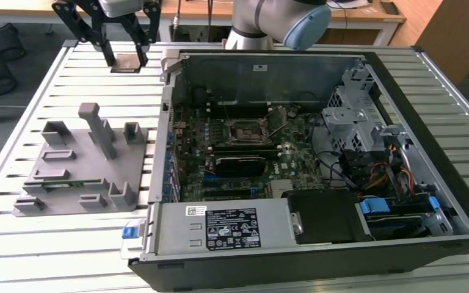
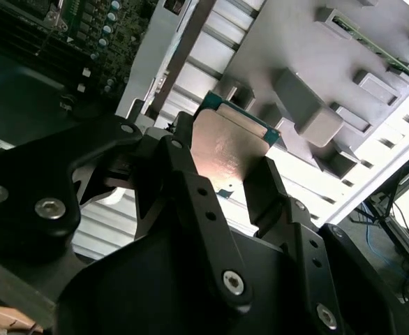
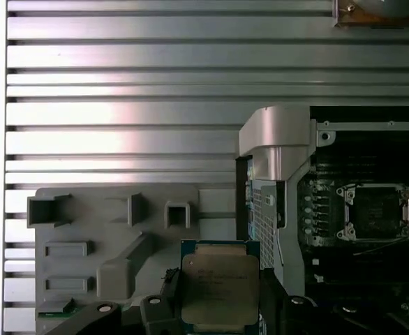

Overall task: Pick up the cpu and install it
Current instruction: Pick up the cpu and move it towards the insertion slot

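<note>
I have the black two-finger claw [image 1: 127,60] clenched on the small flat silvery square cpu [image 3: 218,289], pinched by opposite edges inside it. I judge it light, stiff, with a delicate underside, so edges only.

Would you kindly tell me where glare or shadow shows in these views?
Second wrist view: a bright sheen lies on top of the cpu. First wrist view: a glare band runs across the slatted table. Exterior view: glare washes out the table at left, and it is dim inside the computer case.

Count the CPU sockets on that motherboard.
1: the socket, empty, in the middle of the motherboard inside the open case. The drive cage may hide part of the board.
</note>
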Motion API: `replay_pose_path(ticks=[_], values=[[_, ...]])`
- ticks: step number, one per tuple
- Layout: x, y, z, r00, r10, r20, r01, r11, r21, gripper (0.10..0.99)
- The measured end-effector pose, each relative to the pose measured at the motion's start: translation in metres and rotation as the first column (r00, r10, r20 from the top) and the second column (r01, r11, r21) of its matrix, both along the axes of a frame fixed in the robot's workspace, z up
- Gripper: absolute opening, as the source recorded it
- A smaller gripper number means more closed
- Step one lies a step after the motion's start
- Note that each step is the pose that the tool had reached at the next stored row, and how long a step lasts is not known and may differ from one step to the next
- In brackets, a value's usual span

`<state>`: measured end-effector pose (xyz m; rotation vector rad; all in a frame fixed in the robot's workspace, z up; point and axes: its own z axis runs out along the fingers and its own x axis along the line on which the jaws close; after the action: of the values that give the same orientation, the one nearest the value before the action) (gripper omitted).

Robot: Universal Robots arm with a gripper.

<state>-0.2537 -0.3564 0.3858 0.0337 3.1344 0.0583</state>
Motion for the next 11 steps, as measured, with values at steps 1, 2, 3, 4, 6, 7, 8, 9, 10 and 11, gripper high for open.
replay_pose_path(ticks=[1, 2, 3, 4, 6, 7, 8, 9, 10, 11], values=[[0.001, 0.0002, 0.0, 1.0, 0.0, 0.0, 0.0, 1.0, 0.0, 0.537], [0.0024, 0.0005, 0.0, 1.0, 0.0, 0.0, 0.0, 1.0, 0.0, 0.537], [0.0038, 0.0008, 0.0, 1.0, 0.0, -0.0001, 0.0, 1.0, 0.0, 0.537], [0.0055, 0.0009, 0.0, 1.0, 0.0, 0.0, 0.0, 1.0, 0.0, 0.537], [0.0085, 0.0013, -0.0001, 1.0, 0.0, 0.0, 0.0, 1.0, 0.0, 0.537], [0.01, 0.0014, 0.0, 1.0, 0.0, 0.0, 0.0, 1.0, 0.0, 0.537], [0.0119, 0.0016, -0.0001, 1.0, 0.0, 0.0001, 0.0, 1.0, 0.0, 0.537], [0.0137, 0.0017, -0.0001, 1.0, 0.0, 0.0, 0.0, 1.0, 0.0, 0.537], [0.0151, 0.0019, -0.0001, 1.0, 0.0, 0.0, 0.0, 1.0, 0.0, 0.537], [0.0168, 0.0021, -0.0001, 1.0, 0.0, 0.0, 0.0, 1.0, 0.0, 0.537]])
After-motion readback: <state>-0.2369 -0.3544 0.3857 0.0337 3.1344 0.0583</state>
